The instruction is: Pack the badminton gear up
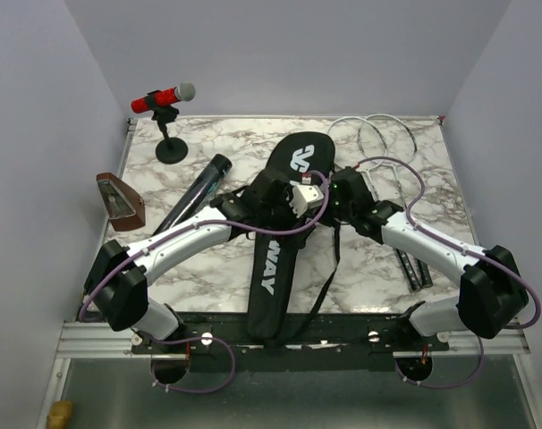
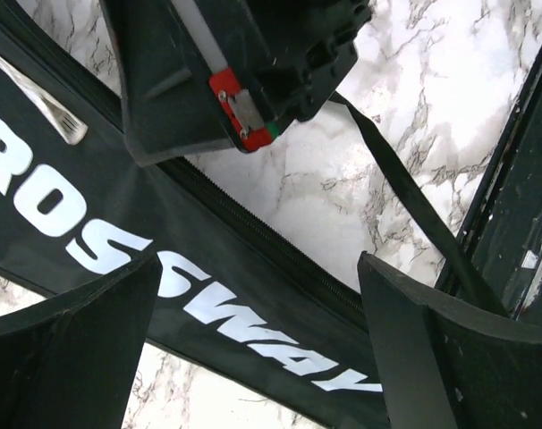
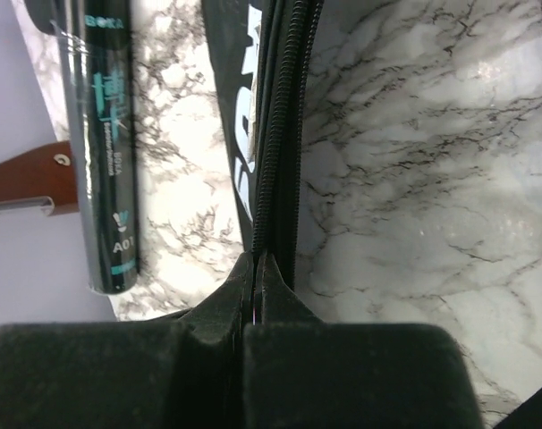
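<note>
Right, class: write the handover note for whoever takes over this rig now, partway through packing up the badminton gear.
Left gripper: open, hovering over the large black racket-shaped bag lettered CROSSWAY.
Right gripper: shut on that bag's zip.
The long black cylindrical tube lies on the marble table left of the bag; the thin-framed rackets with dark handles lie to its right.
Done: nothing visibly packed.
Left: open the bag, load rackets and tube. No shuttlecocks in view.
</note>
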Robot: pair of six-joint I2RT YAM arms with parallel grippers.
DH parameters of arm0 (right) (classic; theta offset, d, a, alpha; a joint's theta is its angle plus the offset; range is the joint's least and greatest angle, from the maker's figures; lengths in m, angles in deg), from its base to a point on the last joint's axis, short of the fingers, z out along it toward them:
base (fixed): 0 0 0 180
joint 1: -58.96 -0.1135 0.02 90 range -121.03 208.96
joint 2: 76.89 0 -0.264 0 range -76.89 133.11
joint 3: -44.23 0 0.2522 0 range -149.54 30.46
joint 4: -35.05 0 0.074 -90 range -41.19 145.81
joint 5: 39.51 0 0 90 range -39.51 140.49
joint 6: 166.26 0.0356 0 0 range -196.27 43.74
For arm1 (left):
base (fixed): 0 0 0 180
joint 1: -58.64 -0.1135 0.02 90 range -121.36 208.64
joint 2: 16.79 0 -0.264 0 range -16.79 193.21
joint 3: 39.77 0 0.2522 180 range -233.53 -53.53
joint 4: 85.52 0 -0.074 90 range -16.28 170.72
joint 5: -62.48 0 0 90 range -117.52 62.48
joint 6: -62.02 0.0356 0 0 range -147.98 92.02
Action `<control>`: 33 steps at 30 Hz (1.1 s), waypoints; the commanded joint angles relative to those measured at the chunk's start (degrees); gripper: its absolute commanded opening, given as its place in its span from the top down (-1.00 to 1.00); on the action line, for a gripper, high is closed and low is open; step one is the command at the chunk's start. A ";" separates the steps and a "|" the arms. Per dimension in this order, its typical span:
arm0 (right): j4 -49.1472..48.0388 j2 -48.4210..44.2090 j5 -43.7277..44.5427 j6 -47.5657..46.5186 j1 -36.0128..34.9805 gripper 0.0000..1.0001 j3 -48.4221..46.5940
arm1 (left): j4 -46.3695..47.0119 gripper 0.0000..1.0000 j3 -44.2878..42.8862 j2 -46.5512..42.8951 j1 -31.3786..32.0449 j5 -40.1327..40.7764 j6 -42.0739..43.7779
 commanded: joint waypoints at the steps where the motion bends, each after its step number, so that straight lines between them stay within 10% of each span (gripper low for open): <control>1: 2.35 -2.44 4.80 1.83 -1.93 0.99 -3.12 | 2.55 -0.97 2.90 -1.49 0.04 1.66 -1.34; 12: 4.54 -2.97 9.37 2.53 -7.47 0.99 -6.20 | 5.63 -0.81 6.77 -2.37 0.04 3.42 -0.55; 26: 7.18 -3.76 13.33 1.56 -8.52 0.99 -6.73 | 5.01 0.60 9.06 -7.21 -1.98 3.69 0.33; 29: 7.18 -3.67 13.33 1.65 -8.44 0.99 -6.47 | 4.22 0.53 8.97 -7.91 -2.42 2.73 0.42; 33: 7.09 -3.59 13.42 1.65 -8.52 0.99 -6.55 | 1.68 -0.16 7.22 -7.39 -2.42 -0.26 -0.19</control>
